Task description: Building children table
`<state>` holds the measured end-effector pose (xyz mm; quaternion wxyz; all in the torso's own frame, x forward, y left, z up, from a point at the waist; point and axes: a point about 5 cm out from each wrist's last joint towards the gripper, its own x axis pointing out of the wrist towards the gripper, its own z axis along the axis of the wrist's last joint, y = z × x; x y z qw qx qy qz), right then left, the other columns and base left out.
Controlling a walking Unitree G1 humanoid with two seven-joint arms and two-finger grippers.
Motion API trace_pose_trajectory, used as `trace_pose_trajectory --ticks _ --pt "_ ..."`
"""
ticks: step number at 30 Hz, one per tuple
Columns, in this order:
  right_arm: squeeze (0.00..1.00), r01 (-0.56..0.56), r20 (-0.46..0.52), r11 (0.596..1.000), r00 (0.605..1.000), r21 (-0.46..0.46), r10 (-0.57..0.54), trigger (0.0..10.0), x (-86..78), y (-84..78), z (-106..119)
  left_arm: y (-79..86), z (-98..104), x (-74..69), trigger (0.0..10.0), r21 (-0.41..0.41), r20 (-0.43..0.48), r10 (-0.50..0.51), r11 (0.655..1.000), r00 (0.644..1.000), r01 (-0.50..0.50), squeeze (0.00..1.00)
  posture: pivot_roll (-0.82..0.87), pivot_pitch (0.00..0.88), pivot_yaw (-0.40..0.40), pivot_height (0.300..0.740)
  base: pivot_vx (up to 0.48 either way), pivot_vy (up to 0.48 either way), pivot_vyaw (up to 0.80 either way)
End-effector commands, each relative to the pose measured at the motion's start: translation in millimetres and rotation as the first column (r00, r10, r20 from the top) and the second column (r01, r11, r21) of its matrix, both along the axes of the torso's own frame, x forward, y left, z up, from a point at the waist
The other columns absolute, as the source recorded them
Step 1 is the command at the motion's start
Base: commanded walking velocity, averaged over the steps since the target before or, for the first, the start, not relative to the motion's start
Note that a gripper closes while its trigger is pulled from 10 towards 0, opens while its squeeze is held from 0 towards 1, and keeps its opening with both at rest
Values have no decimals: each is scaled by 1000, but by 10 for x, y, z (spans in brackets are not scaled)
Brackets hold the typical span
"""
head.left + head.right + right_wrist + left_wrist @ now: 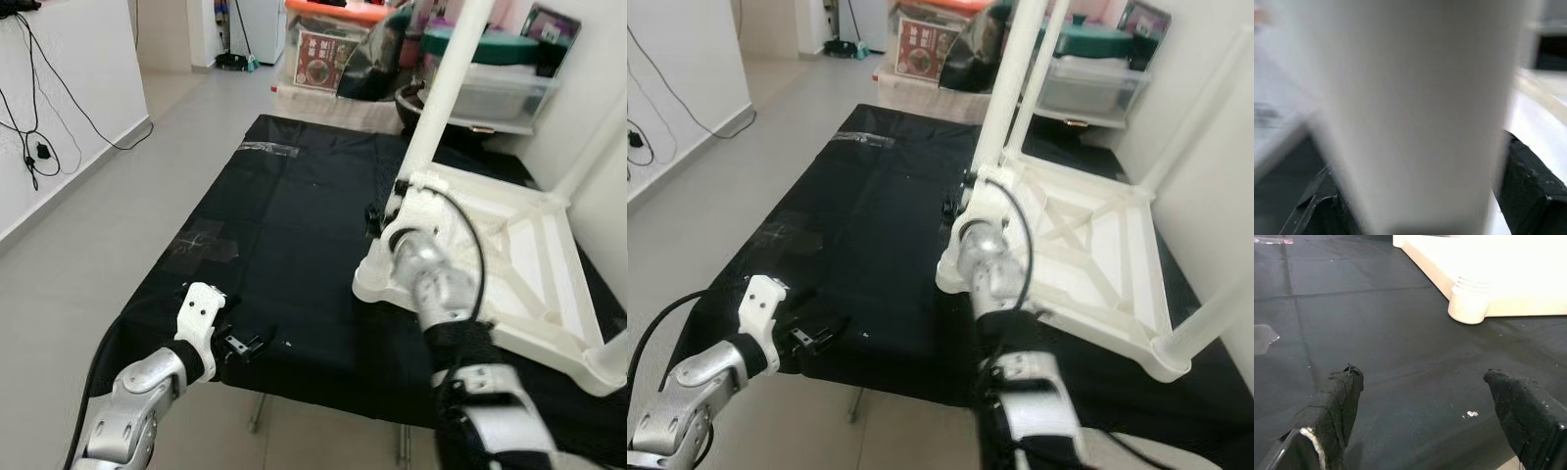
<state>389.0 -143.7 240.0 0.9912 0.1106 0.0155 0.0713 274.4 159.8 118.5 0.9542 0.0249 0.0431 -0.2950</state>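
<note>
**End effector hovers over black-covered desk**

The left end effector [1425,406], black fingers [1334,406] spread wide, hangs low above the dark cloth [1400,323]. Beyond lies the white tabletop [1508,279], its rounded corner socket [1471,303] resting on the cloth.

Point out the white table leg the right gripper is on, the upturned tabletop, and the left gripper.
white table leg [443,88], left eye view, mid-shaft.
upturned tabletop [549,284], left eye view, rim.
left gripper [1432,396], left wrist view, midway between open fingertips.

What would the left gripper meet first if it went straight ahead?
Probably the near corner of the white tabletop. The left gripper, jaws open, points across bare black cloth towards it, though depth is unclear.
</note>
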Motion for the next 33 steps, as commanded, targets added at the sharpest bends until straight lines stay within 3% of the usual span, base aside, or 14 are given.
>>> trace_pose_trajectory --ticks 1,3,5,9,11,14,19,25,28,29,30,31,32,33 --pt "0 -144 13 989 989 24 144 10000 -22 118 24 -18 -24 -7 10000 7 -6 -10 1000 1000 10 0 86 0 -132 740 0 0 0" --pt "0 -222 61 975 974 35 219 10000 -48 112 85 -18 -23 -6 10000 7 -6 -10 1000 1000 10 0 88 0 -134 740 0 0 0" --pt "0 -426 156 904 895 20 418 10000 -126 15 128 -29 -32 -6 10000 6 -7 -10 1000 1000 10 0 85 0 -134 740 0 0 0" --pt "0 -520 144 854 843 -31 518 10000 -143 -42 -8 -55 -41 -10 10000 3 -9 -14 1000 1000 14 0 90 0 -135 740 0 0 0" --pt "0 -548 121 835 826 -52 550 10000 -143 -1 -76 -58 -40 -9 10000 2 -9 -15 1000 1000 15 0 98 0 -136 740 0 0 0" --pt "0 -635 79 766 762 -100 642 10000 -146 174 -216 -49 -30 -2 10000 3 -8 -14 1000 1000 15 0 106 0 -140 740 0 0 0" --pt "0 -661 85 743 738 -107 669 10000 -133 278 -227 -43 -20 0 10000 3 -7 -14 1000 1000 14 0 113 0 -144 740 0 0 0" --pt "0 -815 173 553 528 -172 831 10000 -264 565 -80 -32 -14 -12 10000 1 -7 -14 1000 1000 14 0 124 0 -150 740 0 0 0" --pt "0 -831 180 516 486 -208 855 10000 -299 588 -58 -27 -19 -19 10000 2 -8 -13 1000 1000 13 0 124 0 -150 740 0 0 0" --pt "0 -829 180 515 485 -217 856 8431 -297 584 -61 -26 -21 -22 10000 2 -9 -12 1000 1000 12 0 121 0 -149 740 0 0 0" --pt "0 -824 181 523 493 -218 851 4824 -282 569 -69 -28 -24 -25 10000 2 -10 -12 1000 1000 12 0 121 0 -149 740 0 0 0" --pt "0 -824 181 523 493 -218 851 4824 -282 569 -69 -28 -24 -25 10000 2 -10 -12 1000 1000 12 0 121 0 -149 740 0 0 0" --pt "0 -787 163 583 560 -202 812 0 -220 520 -102 -31 -29 -28 10000 2 -11 -12 1000 1000 12 0 121 0 -149 740 0 0 0" --pt "0 -675 111 718 711 -173 695 0 -91 429 -167 -29 -32 -33 10000 2 -12 -12 1000 1000 12 0 113 0 -147 740 0 0 0"
